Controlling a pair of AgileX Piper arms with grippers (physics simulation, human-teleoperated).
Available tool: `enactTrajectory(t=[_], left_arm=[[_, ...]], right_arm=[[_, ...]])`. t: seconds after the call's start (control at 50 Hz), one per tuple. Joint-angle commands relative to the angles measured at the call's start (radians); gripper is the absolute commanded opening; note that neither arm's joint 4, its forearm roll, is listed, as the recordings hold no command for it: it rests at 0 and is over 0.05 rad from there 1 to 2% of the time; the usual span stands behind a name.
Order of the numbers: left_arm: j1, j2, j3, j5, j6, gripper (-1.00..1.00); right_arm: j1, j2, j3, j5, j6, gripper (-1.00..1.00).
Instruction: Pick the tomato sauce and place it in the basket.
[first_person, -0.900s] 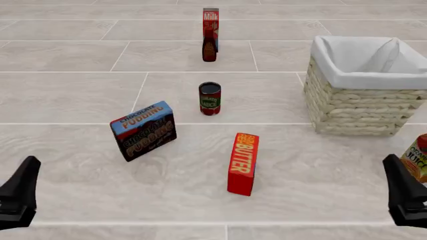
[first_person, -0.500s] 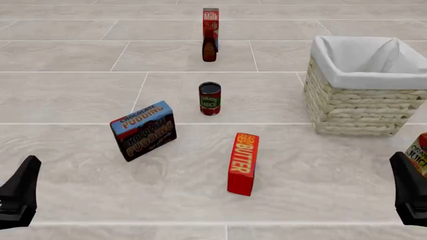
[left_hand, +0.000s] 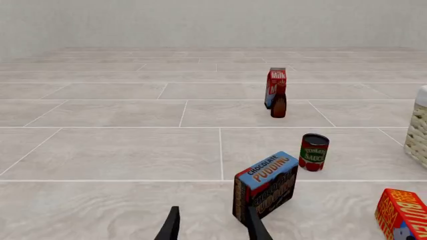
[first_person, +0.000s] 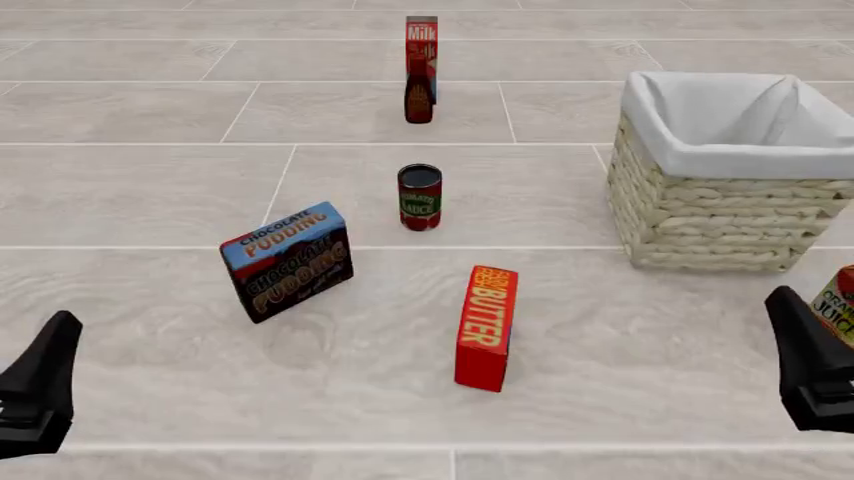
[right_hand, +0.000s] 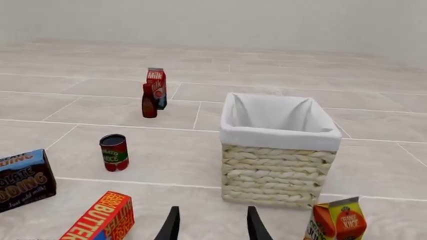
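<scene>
The tomato sauce (first_person: 419, 197) is a small red can with a dark top and a green-and-white band, standing upright mid-floor; it also shows in both wrist views (left_hand: 313, 152) (right_hand: 114, 152). The cream wicker basket (first_person: 707, 215) with its white lining stands to the can's right (right_hand: 277, 172), and only its edge shows in the left wrist view (left_hand: 420, 132). My left gripper (first_person: 40, 385) is low at the near left, open and empty (left_hand: 212, 225). At the near right my right gripper (first_person: 807, 375) is also open and holds nothing (right_hand: 210, 222). Both are far from the can.
A chocolate pudding box (first_person: 286, 260) leans left of centre. A red butter box (first_person: 486, 326) stands in front of the can. Behind the can are a dark brown bottle (first_person: 419, 95) and a milk carton (first_person: 422, 45). An orange juice carton (first_person: 838, 305) sits by the right gripper.
The right gripper drifted slightly to the right and then back to the left. The left gripper and all other objects stayed put, but the orange juice carton shifted slightly to the right.
</scene>
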Motion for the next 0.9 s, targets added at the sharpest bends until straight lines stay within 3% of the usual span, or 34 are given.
enactTrajectory(t=[0.02,0.2,0.24,0.36,0.42,0.9], left_arm=[[0.000,0.000,0.000,0.000,0.000,1.00],[0.000,0.000,0.000,0.000,0.000,1.00],[0.000,0.000,0.000,0.000,0.000,1.00],[0.000,0.000,0.000,0.000,0.000,1.00],[0.000,0.000,0.000,0.000,0.000,1.00],[0.000,0.000,0.000,0.000,0.000,1.00]], right_arm=[[0.054,0.139,-0.042,-0.086,-0.009,1.00],[0.112,0.265,-0.102,-0.151,-0.011,1.00],[0.126,0.327,-0.110,-0.186,0.026,1.00],[0.169,0.369,-0.148,-0.205,0.052,1.00],[0.198,0.461,-0.177,-0.237,0.048,1.00],[0.320,0.660,-0.263,-0.330,0.067,1.00]])
